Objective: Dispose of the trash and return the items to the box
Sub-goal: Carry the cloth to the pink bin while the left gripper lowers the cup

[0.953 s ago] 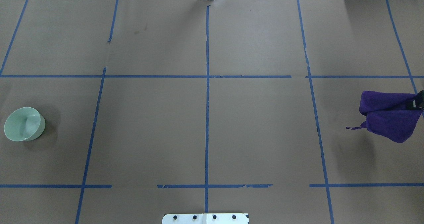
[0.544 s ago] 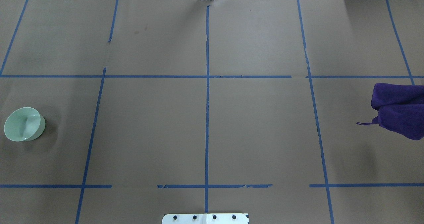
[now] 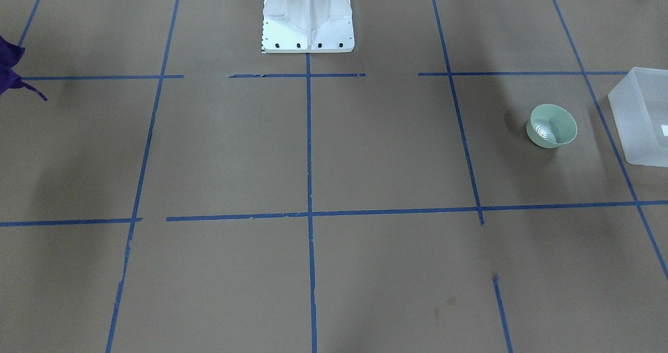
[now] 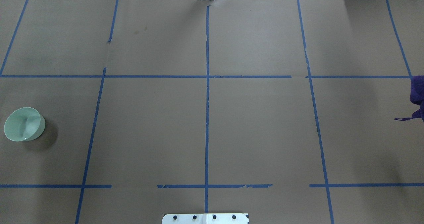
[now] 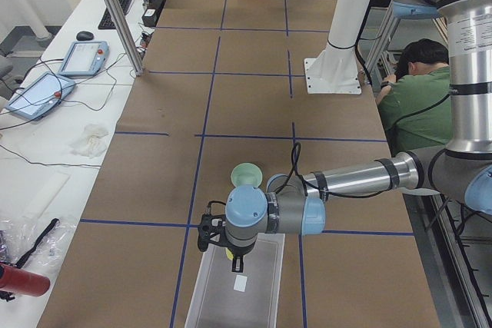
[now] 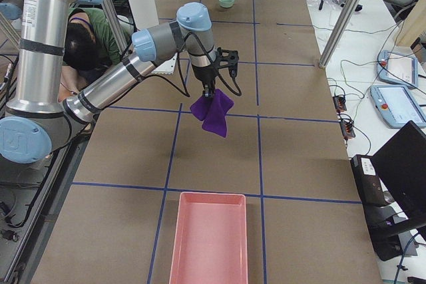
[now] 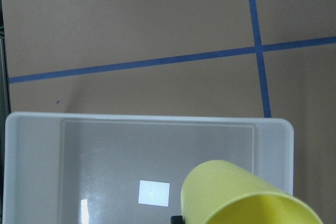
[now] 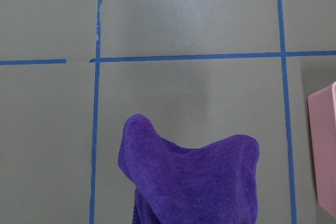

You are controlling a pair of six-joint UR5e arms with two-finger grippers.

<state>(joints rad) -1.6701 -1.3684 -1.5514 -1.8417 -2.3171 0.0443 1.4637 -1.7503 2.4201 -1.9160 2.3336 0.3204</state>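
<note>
My left gripper (image 5: 231, 257) is shut on the small yellow cup (image 7: 241, 195) and holds it above the translucent white box (image 7: 147, 120), near the box's right end. The box also shows in the front-facing view (image 3: 639, 118). The mint-green bowl (image 4: 24, 124) stands upright on the table beside the box, and shows in the front-facing view (image 3: 553, 126) too. My right gripper (image 6: 209, 92) is shut on a purple cloth (image 8: 194, 182) that hangs from it above the table. Only the cloth's edge (image 4: 418, 91) shows in the overhead view.
A pink tray (image 6: 208, 237) lies at the table's right end, a little past the hanging cloth; its edge shows in the right wrist view (image 8: 325, 150). The white robot base (image 3: 308, 19) stands mid-table at the robot's side. An operator (image 5: 415, 82) sits beside it.
The purple cloth has moved toward the table's right end and has almost left the overhead view. The bowl has not moved.
</note>
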